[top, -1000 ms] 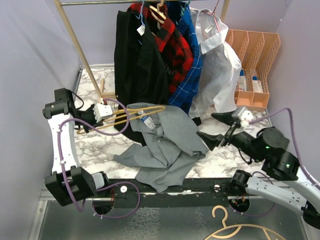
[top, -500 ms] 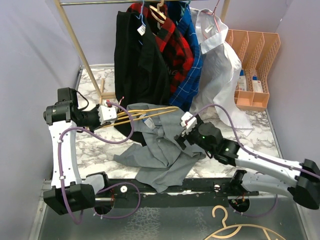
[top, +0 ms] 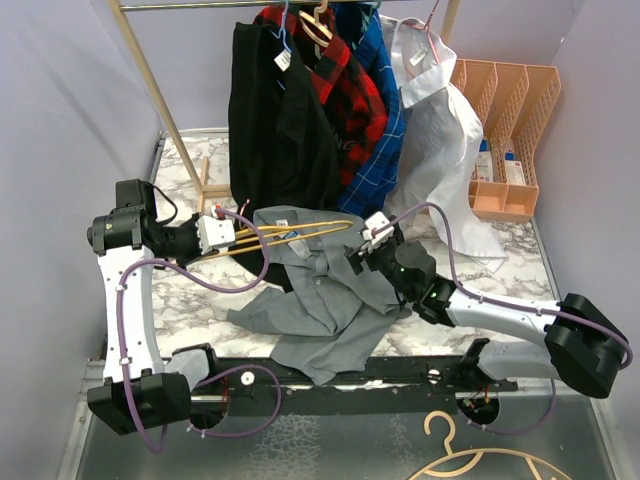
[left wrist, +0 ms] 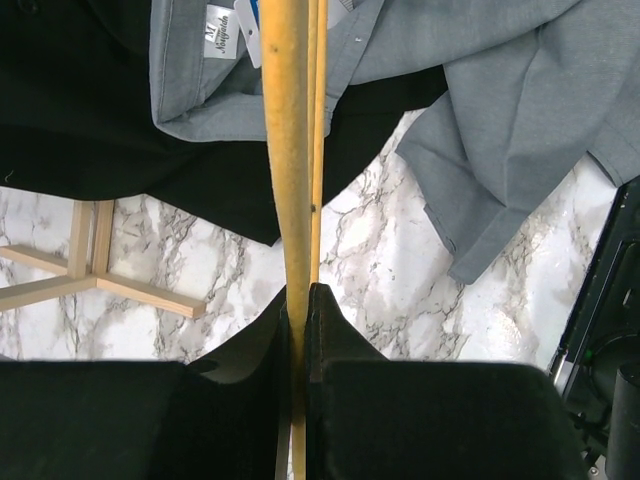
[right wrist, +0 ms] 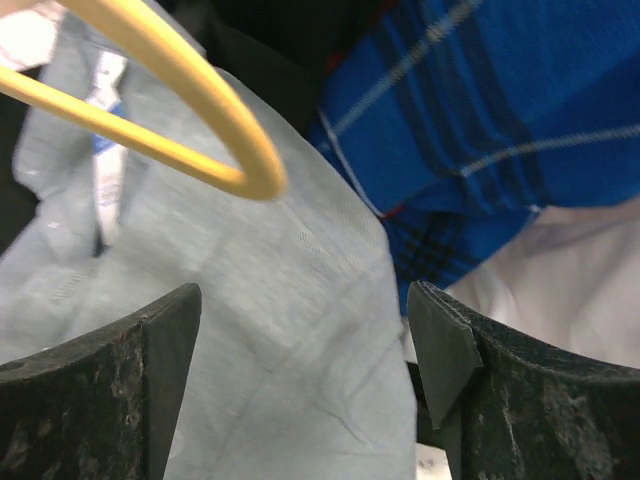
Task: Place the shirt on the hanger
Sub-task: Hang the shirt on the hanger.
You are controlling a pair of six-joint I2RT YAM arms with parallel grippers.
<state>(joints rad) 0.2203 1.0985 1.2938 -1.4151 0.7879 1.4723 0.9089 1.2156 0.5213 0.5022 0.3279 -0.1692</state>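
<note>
1. left gripper point(top: 228, 237): your L arm's. Jaws pinched tight on the hanger point(top: 290, 232), w/ its thin bars clamped btwn the fingers.
2. the hanger: yellow-gold, thin frame. It's held roughly level above the table point(top: 190, 295), pointing right from your L jaws. Its far rounded end sits over the shirt point(top: 335, 290), at the collar area, close to your right gripper point(top: 360, 258).
3. the shirt: light grey, crumpled on the marble at front centre. The collar end w/ its size label point(left wrist: 222, 25) is up by the hem of the black garment point(top: 270, 110), and the lower part droops over the table's near edge. It isn't on the hanger yet.
4. right gripper: your R arm's. Jaws spread wide, w/ grey fabric showing btwn the fingers in the wrist view; nothing clamped.
5. rack point(top: 150, 75): wooden pole frame at the back. It carries the black garment, a red plaid shirt point(top: 345, 80), a blue plaid shirt point(top: 388, 125) and a white shirt point(top: 440, 130).
6. organiser point(top: 510, 100): peach, slotted, at back right on the table.
7. tan hanger point(top: 470, 455): lies below the table's near edge, bottom right.
</note>
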